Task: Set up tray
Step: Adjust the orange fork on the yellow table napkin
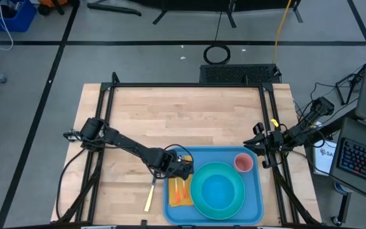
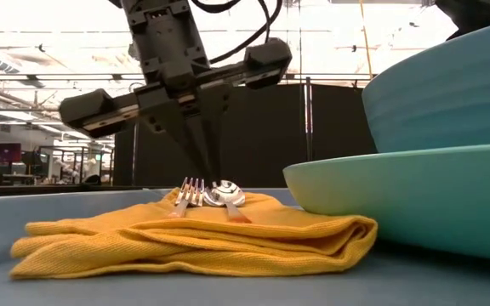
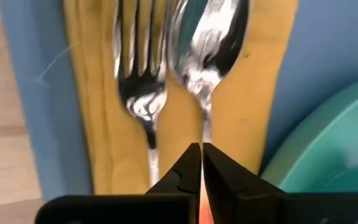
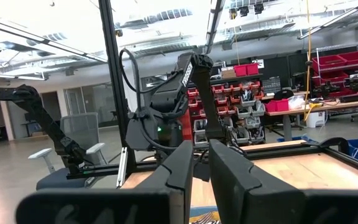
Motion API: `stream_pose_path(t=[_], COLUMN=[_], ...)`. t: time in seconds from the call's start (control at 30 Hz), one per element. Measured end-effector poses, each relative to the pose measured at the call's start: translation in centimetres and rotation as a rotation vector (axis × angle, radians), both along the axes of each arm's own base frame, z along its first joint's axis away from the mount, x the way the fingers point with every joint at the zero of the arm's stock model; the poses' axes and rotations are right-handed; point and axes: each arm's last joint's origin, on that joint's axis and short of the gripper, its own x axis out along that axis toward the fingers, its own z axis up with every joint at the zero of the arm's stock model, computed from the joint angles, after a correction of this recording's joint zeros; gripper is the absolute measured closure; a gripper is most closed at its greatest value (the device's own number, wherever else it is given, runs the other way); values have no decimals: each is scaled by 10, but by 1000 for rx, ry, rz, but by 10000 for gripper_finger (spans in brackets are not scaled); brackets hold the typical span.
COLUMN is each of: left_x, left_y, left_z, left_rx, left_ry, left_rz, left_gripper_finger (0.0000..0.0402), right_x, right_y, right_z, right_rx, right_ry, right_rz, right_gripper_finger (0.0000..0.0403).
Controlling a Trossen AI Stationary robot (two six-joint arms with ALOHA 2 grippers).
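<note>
Left gripper low over the napkin on the tray at the table's near edge, fingers pinched on the spoon handle — best released gently, kept parallel to the fork.

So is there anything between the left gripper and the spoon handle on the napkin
Nothing visible. The left gripper is right at the spoon handle, fingers nearly together, on the yellow napkin in the tray. The fork lies alongside, apart; the turquoise plate sits on the other side.
</note>
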Motion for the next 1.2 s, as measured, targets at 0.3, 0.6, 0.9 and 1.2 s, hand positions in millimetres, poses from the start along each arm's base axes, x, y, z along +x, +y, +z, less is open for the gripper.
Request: stream_pose_path(t=[0.3, 0.6, 0.9, 1.2], left_x=[-3, -3, -1, -3], left_y=[1, -2, -7, -11], left_z=[-1, -1, -14, -15], left_rx=[15, 28, -1, -5], left_ry=[27, 21, 43, 49], left_rz=[-15, -34, -50, -47], left_gripper_finger=[397, 398, 397, 398], right_x=[0, 0, 0, 0], right_y=[0, 0, 0, 0], right_z=[0, 0, 0, 0], right_rx=[0, 0, 3, 4], right_ry=[0, 0, -4, -4], right_rz=[0, 0, 0, 0], right_gripper_finger=[360, 360, 360, 360])
